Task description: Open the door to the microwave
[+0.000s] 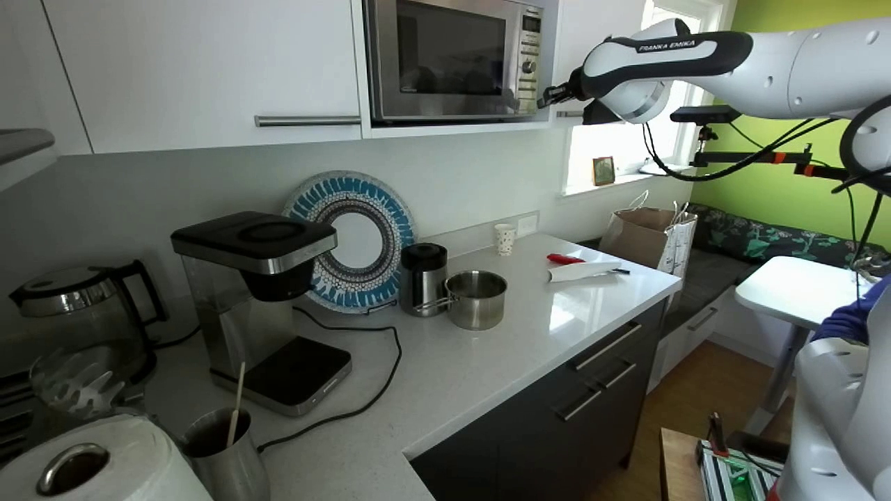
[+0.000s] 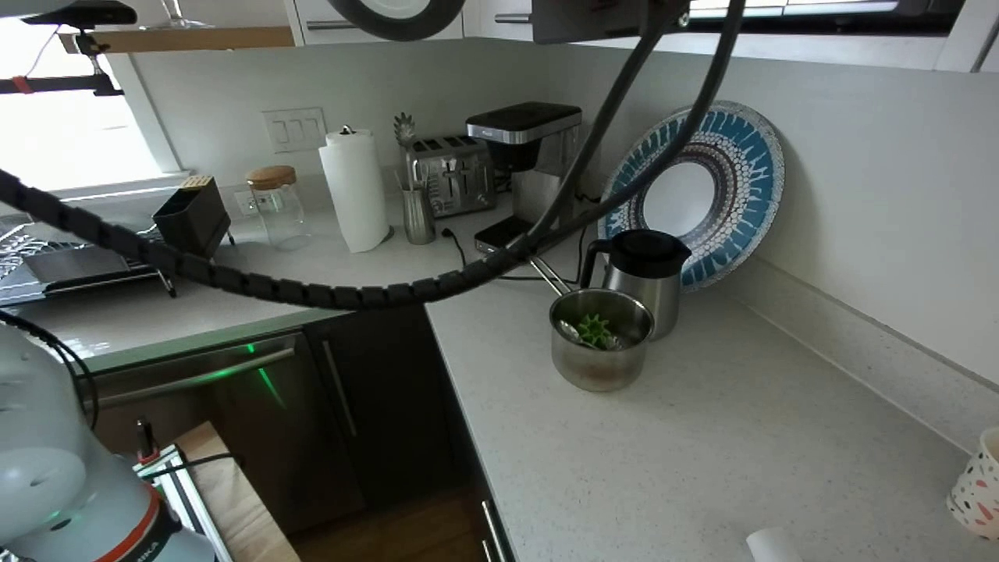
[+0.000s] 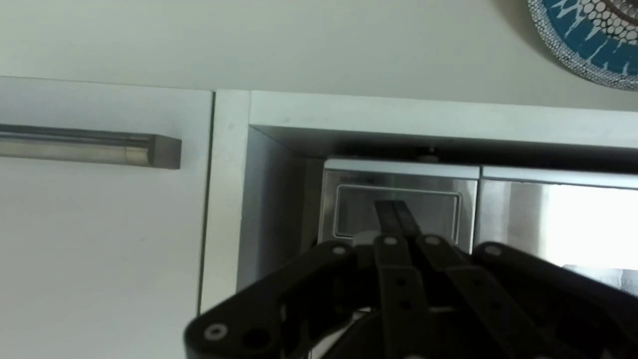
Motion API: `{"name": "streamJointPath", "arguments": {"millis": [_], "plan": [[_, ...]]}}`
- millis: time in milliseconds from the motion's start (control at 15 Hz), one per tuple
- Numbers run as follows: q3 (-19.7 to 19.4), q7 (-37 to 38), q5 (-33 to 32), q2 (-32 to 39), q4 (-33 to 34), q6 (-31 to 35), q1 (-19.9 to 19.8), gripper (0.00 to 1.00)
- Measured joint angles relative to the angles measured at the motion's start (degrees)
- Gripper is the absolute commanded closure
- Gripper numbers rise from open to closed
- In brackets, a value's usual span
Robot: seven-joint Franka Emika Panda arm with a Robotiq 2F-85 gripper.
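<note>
Wrist view puts the microwave door (image 3: 553,224) right of the end effector (image 3: 397,205) (jaws together, narrow).

Free to pass in front of microwave (image 1: 459,59), along door (image 1: 445,50). Blocked at microwave's right end by gripper (image 1: 544,99), farther right by jutting cabinet handle (image 3: 89,144). Only a thin slot under microwave, above niche shelf (image 3: 423,118).
</note>
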Motion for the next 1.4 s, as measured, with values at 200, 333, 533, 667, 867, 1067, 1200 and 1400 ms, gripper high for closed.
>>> {"name": "streamJointPath", "arguments": {"millis": [200,333,533,667,867,1067,1200,1400], "plan": [[-0.41,-1.92,3.75,2.28,2.07,-0.08,0.7,1.0],[-0.64,-2.83,5.88,3.74,3.26,-0.17,0.75,1.0],[-1.2,-4.25,9.03,5.8,5.0,-0.68,0.71,1.0],[-1.48,-4.98,11.0,7.12,6.24,-1.42,0.56,1.0],[-1.78,-6.79,14.73,8.4,8.24,-4.0,-0.08,1.0],[-2.38,-10.26,20.35,9.39,10.58,-9.12,-1.25,1.0],[-2.87,-12.48,24.42,10.51,12.6,-12.99,-2.46,1.0],[-3.56,-15.88,31.2,13.07,16.11,-18.95,-5.05,1.0]]}}
